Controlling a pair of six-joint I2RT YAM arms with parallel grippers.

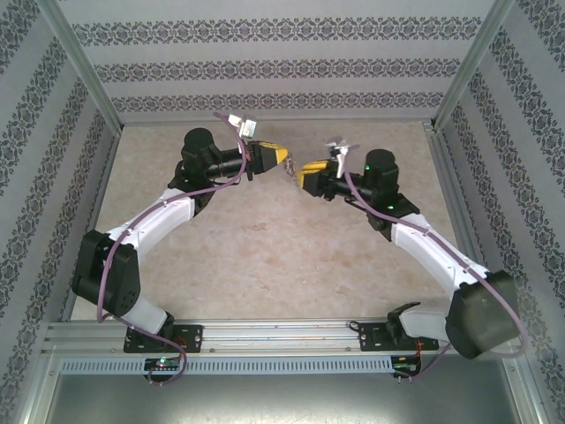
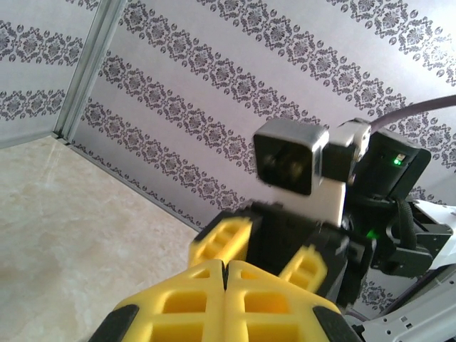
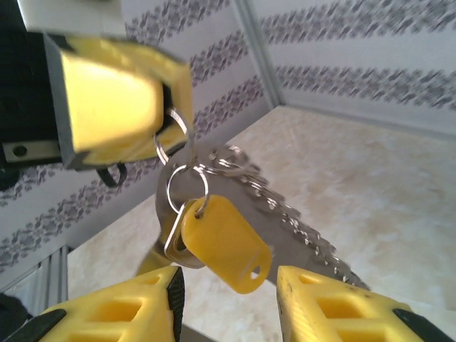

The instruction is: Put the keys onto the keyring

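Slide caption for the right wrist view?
Left gripper holds up keyring and yellow-headed key, dangling in front of the open right gripper.

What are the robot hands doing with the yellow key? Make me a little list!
left gripper: shut on a small wire ring
key: yellow head, hanging under that ring
keyring: grey, fringed with metal bits, behind the key
right gripper: open, fingers apart just under the key

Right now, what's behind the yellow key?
The grey keyring hangs behind the key, its fringe of metal bits running down to the right. The key covers part of it, so how it joins the small rings held by the left pincer is hidden.
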